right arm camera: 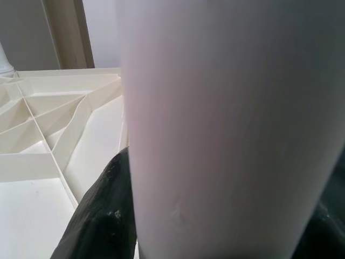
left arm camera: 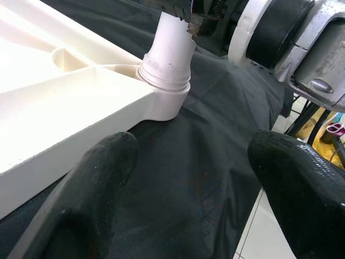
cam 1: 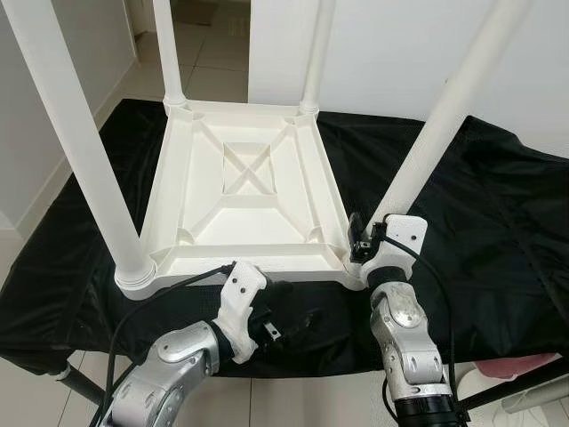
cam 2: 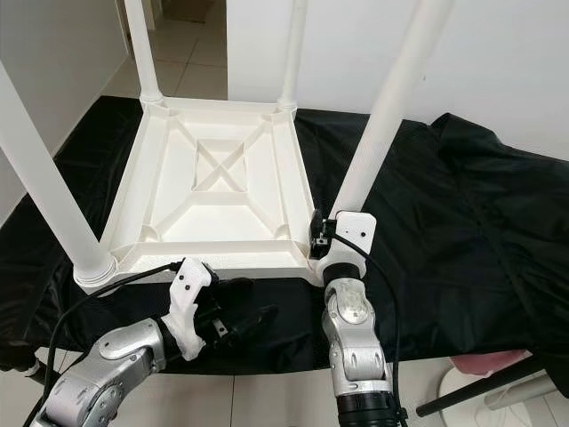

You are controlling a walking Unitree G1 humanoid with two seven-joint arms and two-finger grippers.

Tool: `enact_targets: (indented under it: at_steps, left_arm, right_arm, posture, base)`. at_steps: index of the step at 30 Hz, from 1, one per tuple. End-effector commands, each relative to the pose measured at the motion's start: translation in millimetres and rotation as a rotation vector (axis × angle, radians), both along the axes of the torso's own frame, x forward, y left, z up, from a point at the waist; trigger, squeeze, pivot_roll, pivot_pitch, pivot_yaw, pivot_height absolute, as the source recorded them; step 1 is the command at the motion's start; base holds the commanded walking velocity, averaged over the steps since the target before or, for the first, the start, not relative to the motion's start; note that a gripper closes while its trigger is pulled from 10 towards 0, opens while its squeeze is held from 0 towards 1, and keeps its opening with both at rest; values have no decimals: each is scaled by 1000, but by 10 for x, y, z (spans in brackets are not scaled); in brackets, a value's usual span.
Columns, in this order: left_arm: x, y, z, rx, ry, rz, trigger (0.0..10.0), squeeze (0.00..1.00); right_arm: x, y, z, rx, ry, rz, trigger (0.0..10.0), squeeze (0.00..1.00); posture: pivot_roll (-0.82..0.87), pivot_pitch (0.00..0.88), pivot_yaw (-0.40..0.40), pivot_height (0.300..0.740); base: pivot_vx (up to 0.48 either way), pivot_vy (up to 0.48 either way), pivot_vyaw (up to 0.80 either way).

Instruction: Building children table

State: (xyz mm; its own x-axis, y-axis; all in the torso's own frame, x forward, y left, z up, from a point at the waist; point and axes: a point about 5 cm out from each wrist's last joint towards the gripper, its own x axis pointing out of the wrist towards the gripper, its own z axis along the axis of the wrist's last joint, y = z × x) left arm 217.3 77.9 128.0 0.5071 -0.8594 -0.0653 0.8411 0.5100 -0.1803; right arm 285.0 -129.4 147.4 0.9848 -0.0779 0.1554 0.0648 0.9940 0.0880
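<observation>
A white plastic children's table (cam 1: 244, 191) lies upside down on a black cloth. Its four legs point up. The near right leg (cam 1: 436, 124) leans slightly in its corner socket (left arm camera: 164, 81). My right gripper (cam 1: 366, 238) is shut on this leg just above the socket, and the leg (right arm camera: 226, 129) sits between its black fingers (right arm camera: 102, 216). My left gripper (cam 1: 298, 322) hovers open over the cloth just in front of the table's near edge. Its fingers (left arm camera: 91, 189) are spread wide with nothing between them and point toward that corner.
The near left leg (cam 1: 80, 142) and the two far legs (cam 1: 167, 49) stand upright. The black cloth (cam 1: 498, 205) extends well to the right. Tiled floor (cam 1: 213, 62) and a white wall lie beyond. A pink object (cam 1: 524, 366) sits low at the right.
</observation>
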Motion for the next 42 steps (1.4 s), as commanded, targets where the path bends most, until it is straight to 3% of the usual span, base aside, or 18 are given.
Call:
enact_targets:
  at_steps: [1,9,15,19,21,24,27,36,42]
  left_arm:
    - [-4,-31,44,-12,-6,-3,10000,0]
    - [-7,-36,51,-13,-1,-5,10000,0]
    - [-8,-38,50,-10,1,-6,10000,0]
    - [-12,-37,44,-9,4,-6,10000,0]
    - [-19,-13,19,-1,12,1,10000,0]
    - [-21,-1,10,3,16,4,10000,0]
    - [-31,54,-51,31,30,13,10000,0]
    - [-46,120,-166,82,52,31,10000,0]
    - [-60,195,-287,114,84,61,10000,0]
  right_arm:
    - [10,4,-3,2,7,-8,10000,0]
    - [13,4,66,-20,-23,-9,10000,0]
    - [10,3,70,15,-19,-2,10000,0]
    - [10,8,82,108,-15,21,10000,0]
    - [12,-12,99,269,-11,44,10000,0]
    - [13,-24,101,332,-9,49,10000,0]
    - [19,-66,93,497,3,50,10000,0]
    - [14,-55,40,658,41,74,10000,0]
    - [-14,-64,-4,821,73,113,10000,0]
  posture:
    - [10,12,-95,740]
    - [9,13,-94,740]
    - [8,15,-94,740]
    - [8,15,-94,740]
    - [8,15,-94,740]
    - [8,15,-94,740]
    - [6,16,-95,740]
    - [11,17,-98,740]
    - [10,23,-97,740]
  base:
    - [0,0,0]
    - [0,0,0]
    - [0,0,0]
    - [0,0,0]
    - [0,0,0]
    - [0,0,0]
    - [0,0,0]
    - [0,0,0]
    - [0,0,0]
